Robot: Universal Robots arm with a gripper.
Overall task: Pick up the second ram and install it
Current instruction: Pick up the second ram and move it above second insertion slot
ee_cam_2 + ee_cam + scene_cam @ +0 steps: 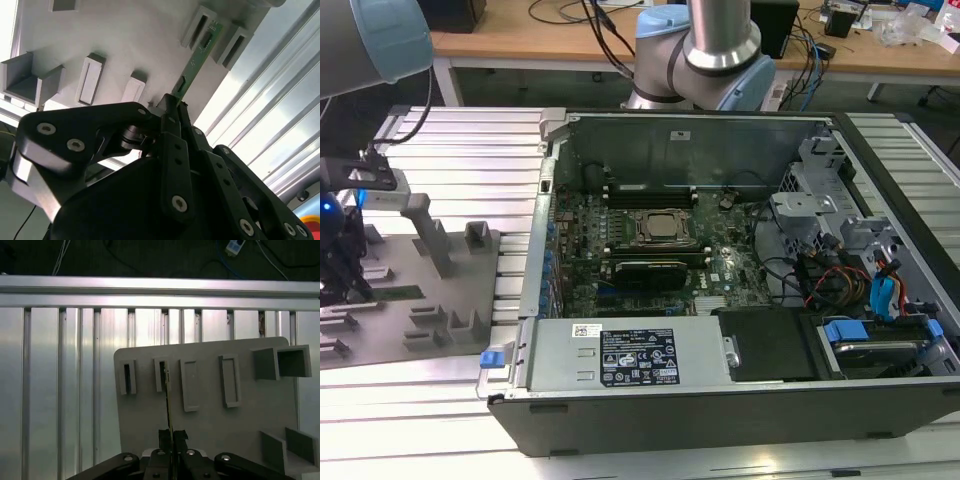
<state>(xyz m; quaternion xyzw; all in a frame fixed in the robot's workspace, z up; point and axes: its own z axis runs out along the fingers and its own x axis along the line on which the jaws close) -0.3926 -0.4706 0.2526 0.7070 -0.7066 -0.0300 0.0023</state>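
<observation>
Gripper (171, 436) is clamped on the near end of the ram (198, 56), so the stick is pointed out sideways from the fingertips, long axis crosswise to the tool. It's stood on edge, a thin green card, far end free in the air above the upright blocks on the grey plate (210, 425). The open case (720, 425) is parked well apart, toward the exterior view's right.

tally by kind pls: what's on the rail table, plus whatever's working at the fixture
green ram stick: 1, held above the fixture
grey fixture plate: 1
gripper: 1, shut on the stick's end
open computer case: 1
total: 4
</observation>
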